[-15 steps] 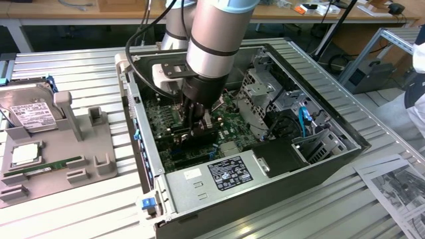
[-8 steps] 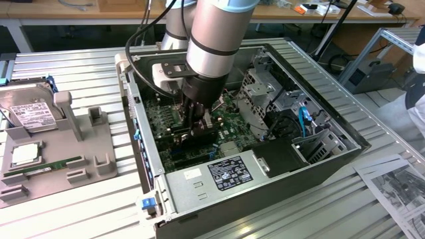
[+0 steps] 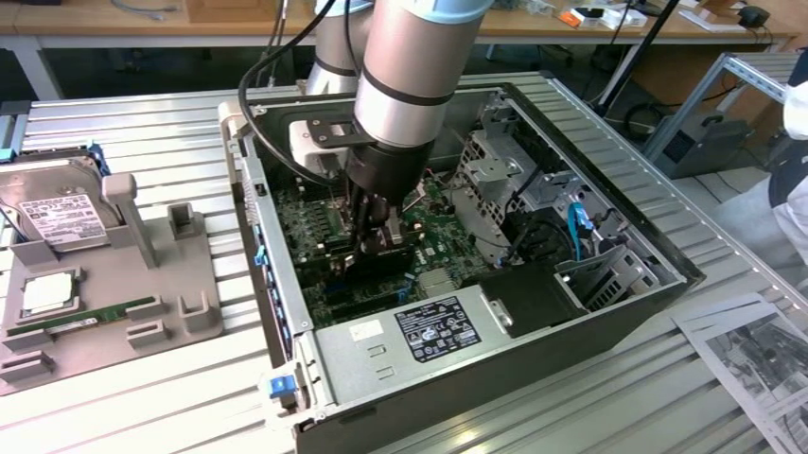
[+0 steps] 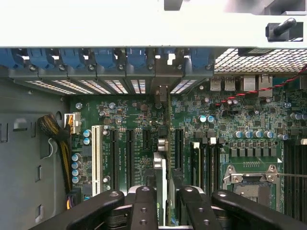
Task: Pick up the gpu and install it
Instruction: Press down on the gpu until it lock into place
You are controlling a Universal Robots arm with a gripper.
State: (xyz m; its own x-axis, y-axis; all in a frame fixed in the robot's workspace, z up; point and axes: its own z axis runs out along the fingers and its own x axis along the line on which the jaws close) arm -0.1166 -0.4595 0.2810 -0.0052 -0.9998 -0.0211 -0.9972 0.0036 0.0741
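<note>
Gripping the gpu [image 4: 163, 187] edge-on, my gripper [image 4: 165, 203] has its two fingers narrowed onto the thin card, down inside the open computer case [image 3: 657, 274], above the green motherboard [image 4: 249, 120] near the case's middle. One power supply [image 3: 417, 331] with a black label sits at the case's near edge; the print is too small to read. On the slatted metal table [image 3: 151, 397], one grey fixture tray [image 3: 189, 284] carries one hard drive [image 3: 57, 218], one processor [image 3: 44, 293] and one green memory stick [image 3: 89, 317].
</note>
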